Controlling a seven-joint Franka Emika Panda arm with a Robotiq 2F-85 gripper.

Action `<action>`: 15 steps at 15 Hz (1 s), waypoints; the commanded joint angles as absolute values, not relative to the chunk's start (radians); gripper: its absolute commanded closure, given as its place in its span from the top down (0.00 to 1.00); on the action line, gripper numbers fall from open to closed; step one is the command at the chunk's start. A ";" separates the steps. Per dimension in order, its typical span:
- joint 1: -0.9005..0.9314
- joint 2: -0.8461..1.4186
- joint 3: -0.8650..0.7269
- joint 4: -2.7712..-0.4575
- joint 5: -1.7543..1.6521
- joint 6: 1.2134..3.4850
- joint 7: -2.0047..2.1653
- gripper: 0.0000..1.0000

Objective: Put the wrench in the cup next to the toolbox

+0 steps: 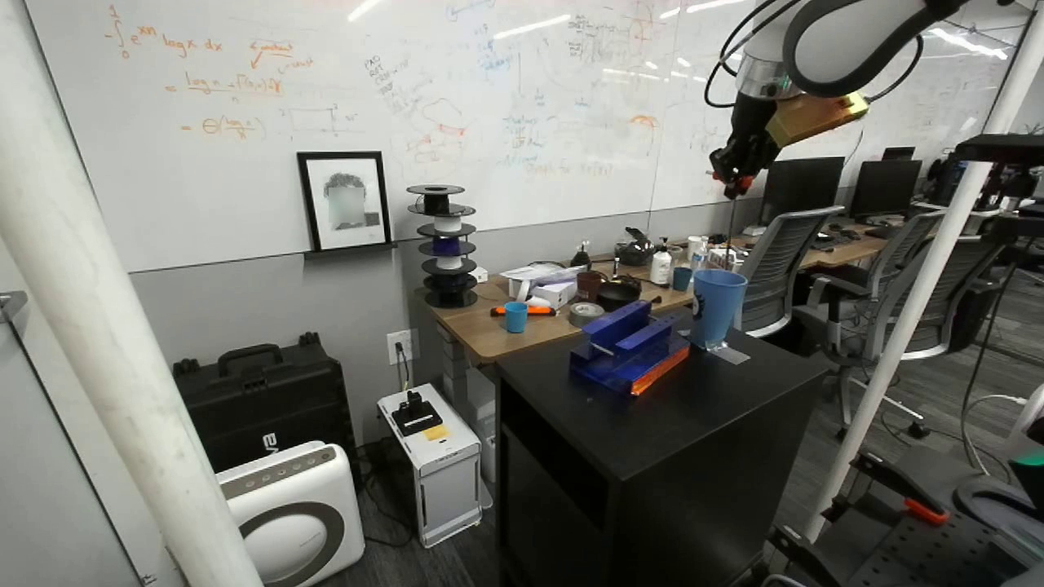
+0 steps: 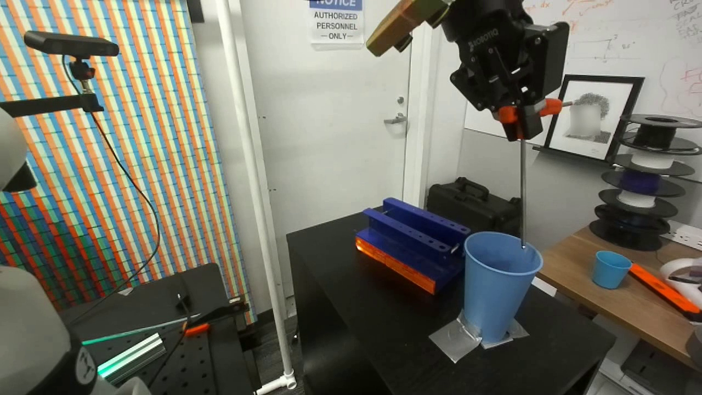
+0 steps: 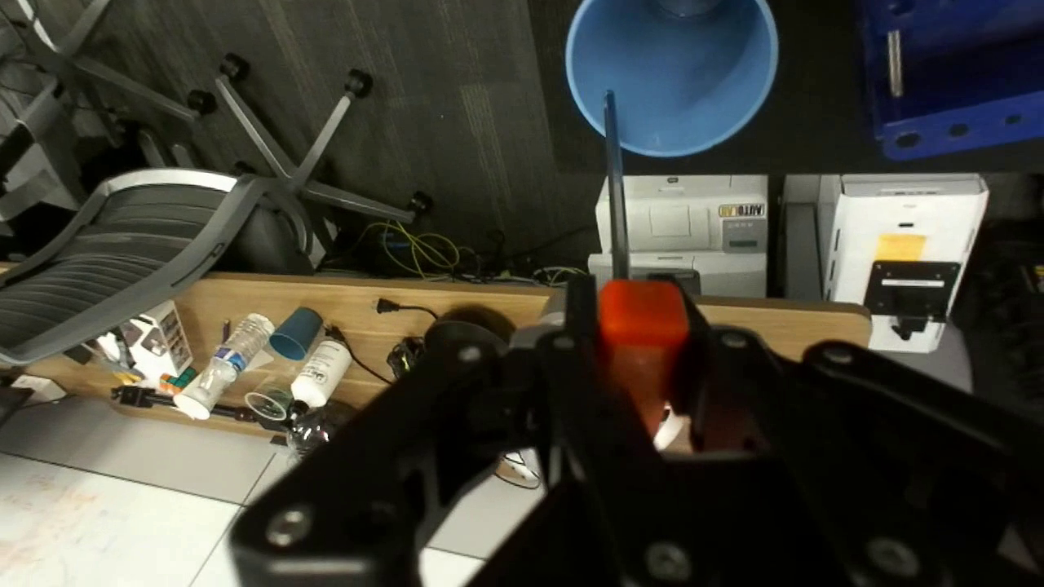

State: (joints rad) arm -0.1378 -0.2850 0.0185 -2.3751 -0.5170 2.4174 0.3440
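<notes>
The wrench has an orange handle and a long thin metal shaft (image 2: 522, 192). My gripper (image 2: 521, 122) is shut on the orange handle, and the shaft points down. The tall light-blue cup (image 2: 496, 296) stands upright below the gripper. In the wrist view the shaft (image 3: 617, 196) ends over the opening of the cup (image 3: 693, 81), near its rim. In an exterior view the tip appears at the cup's rim; I cannot tell whether it is inside. The dark-blue toolbox (image 2: 408, 241) with its orange edge lies beside the cup; both also show in an exterior view, toolbox (image 1: 624, 350) and cup (image 1: 718, 310).
Cup and toolbox stand on a black cabinet (image 1: 571, 408). Silver tape (image 2: 455, 337) lies at the cup's base. A wooden desk (image 1: 473, 330) behind holds a small blue cup (image 1: 515, 317) and a stack of spools (image 1: 447, 244). An office chair (image 1: 783, 261) and a white pole (image 1: 913, 310) are nearby.
</notes>
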 commanded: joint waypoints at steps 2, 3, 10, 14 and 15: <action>-0.136 -0.219 0.046 -2.359 -0.511 2.508 0.404 0.17; -0.123 -0.207 0.039 -2.360 -0.475 2.511 0.376 0.45; -0.061 -0.228 0.004 -2.367 -0.212 2.443 0.127 0.91; -0.028 -0.310 -0.015 -2.361 -0.107 2.344 -0.055 1.00; -0.013 -0.331 -0.026 -2.353 -0.063 2.297 -0.116 1.00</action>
State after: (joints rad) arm -0.0627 -0.2474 0.0091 -2.3668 -0.1647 2.4059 0.0390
